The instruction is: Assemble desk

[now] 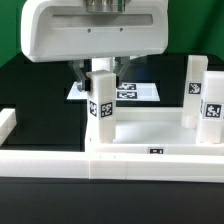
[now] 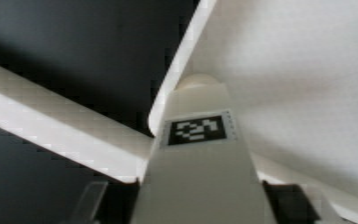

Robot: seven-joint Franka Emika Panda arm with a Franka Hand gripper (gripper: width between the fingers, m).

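The white desk top (image 1: 150, 130) lies flat behind the front rail. On its corner at the exterior view's left, a square white leg (image 1: 103, 112) with a black-and-white tag stands upright. My gripper (image 1: 100, 80) comes down from above and is shut on that leg's upper end, one finger on each side. In the wrist view the same leg (image 2: 199, 135) runs up the middle between my gripper's (image 2: 194, 198) dark fingers (image 2: 101, 200), with the desk top (image 2: 309, 60) beyond it. Two more tagged legs (image 1: 193, 88) (image 1: 212, 105) stand upright at the exterior view's right.
The low white border rail (image 1: 110, 165) runs along the front and turns back at the exterior view's left (image 1: 10, 125); it crosses the wrist view (image 2: 51, 110) too. The marker board (image 1: 135, 92) lies on the black table behind the desk top.
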